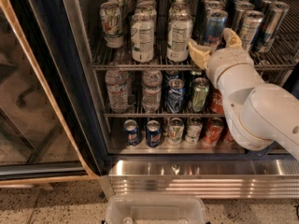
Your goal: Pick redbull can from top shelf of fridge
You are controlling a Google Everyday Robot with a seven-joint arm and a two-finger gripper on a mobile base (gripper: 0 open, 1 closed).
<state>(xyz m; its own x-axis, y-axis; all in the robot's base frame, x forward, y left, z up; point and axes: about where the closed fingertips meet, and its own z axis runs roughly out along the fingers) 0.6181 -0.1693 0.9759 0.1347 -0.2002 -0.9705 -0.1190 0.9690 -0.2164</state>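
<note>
We set the end effector (211,40) open at the top shelf (140,65). Its fingers (198,54) flank the redbull can (215,23), apparently ready to close on it.

Matt pincer (211,39) astride glossy redbull can (215,24)
</note>
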